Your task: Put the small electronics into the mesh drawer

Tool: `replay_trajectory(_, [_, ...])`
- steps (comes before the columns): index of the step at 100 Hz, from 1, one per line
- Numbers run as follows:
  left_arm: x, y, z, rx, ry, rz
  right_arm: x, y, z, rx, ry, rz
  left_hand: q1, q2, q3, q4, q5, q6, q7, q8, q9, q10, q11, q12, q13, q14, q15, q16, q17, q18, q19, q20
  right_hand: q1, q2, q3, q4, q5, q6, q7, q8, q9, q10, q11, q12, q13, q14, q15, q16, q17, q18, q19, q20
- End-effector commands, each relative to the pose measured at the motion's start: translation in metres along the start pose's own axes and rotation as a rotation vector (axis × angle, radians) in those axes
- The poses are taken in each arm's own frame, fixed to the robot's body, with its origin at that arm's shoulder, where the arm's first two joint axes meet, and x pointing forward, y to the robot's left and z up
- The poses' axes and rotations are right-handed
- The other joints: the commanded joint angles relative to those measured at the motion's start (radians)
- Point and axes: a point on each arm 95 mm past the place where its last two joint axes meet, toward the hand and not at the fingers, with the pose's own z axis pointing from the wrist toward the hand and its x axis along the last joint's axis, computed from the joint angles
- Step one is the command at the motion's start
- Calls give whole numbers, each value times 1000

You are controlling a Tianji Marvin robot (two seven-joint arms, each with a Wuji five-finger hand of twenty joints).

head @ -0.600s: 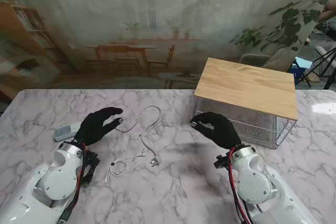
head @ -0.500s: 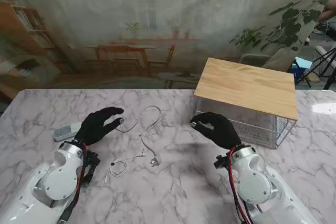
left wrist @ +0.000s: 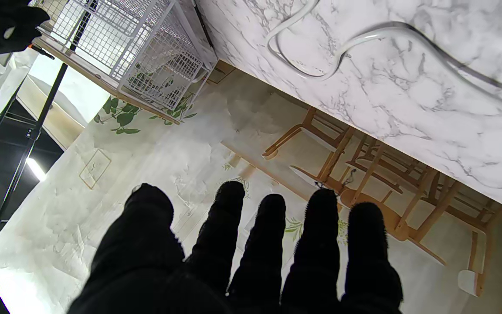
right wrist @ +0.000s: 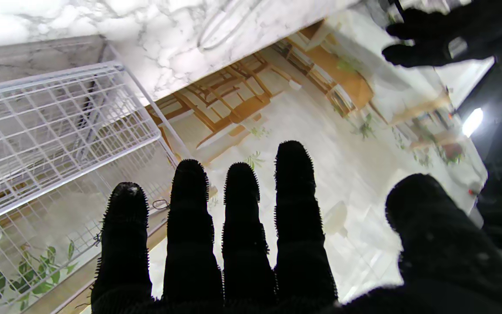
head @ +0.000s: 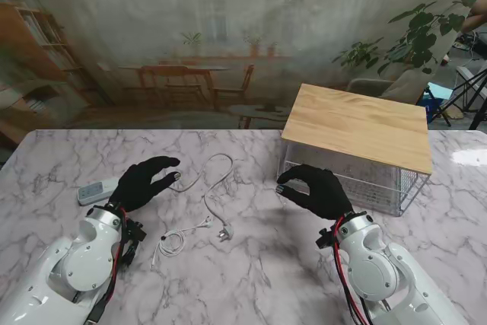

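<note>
Now your right hand (head: 318, 190) hovers empty, fingers spread, by mesh drawer (head: 346, 176); left hand (head: 144, 181) empty too, cable (head: 215, 188) at its 3 o'clock.

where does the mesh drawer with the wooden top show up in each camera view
Stand view: the mesh drawer sits under its wooden top on the robot's right, just beyond the right hand.
Left wrist view: its white wire corner shows in the far corner of the picture.
Right wrist view: its wire grid fills the side beside the fingers.
Shared landmark: the white cable on the marble, also at.
</note>
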Motion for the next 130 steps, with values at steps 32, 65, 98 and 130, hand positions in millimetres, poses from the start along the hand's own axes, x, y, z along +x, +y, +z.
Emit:
replay_trajectory(32, [7, 5, 7, -32, 4, 3, -25, -11, -25, 141, -52, -321, 10, 48, -24, 15, 15, 4, 1, 8, 9, -4, -3, 6, 6, -5, 3, 7, -11, -3, -14, -9, 13, 52, -57, 22, -201, -25, -41, -34, -173, -27, -27, -14, -161, -45, -121, -61, -91, -91, -68, -22])
replay_trajectory(65, [8, 7, 9, -45, 2, 13, -44, -6, -34, 134, -63, -491, 9, 47, -25, 15, 16, 5, 1, 8, 8, -3, -4, 5, 7, -4, 2, 7, -12, -4, -14, -9, 9, 91, -105, 28, -480, 126, -145, -208, -474, 19, -160, -92, -387, -124, -290, -240, -227, -253, -223, -225])
replay_trajectory(98, [5, 7, 8, -46, 0, 19, -67, 3, -17, 159, -106, -585, 8, 47, -25, 15, 16, 5, 2, 8, 9, -5, -4, 6, 6, -4, 2, 7, -13, -3, -15, -10, 3, 128, -156, 34, -590, 221, -201, -275, -485, 54, -256, -135, -421, -104, -282, -244, -244, -275, -283, -314])
replay_trajectory(130, [4, 7, 8, -44, 0, 18, -79, 12, 2, 161, -136, -635, 9, 47, -24, 15, 16, 5, 1, 8, 8, -3, -5, 5, 6, -4, 2, 7, -13, -3, -16, -10, 2, 128, -182, 38, -566, 202, -227, -198, -478, 45, -108, -71, -395, -75, -221, -186, -234, -241, -220, -288])
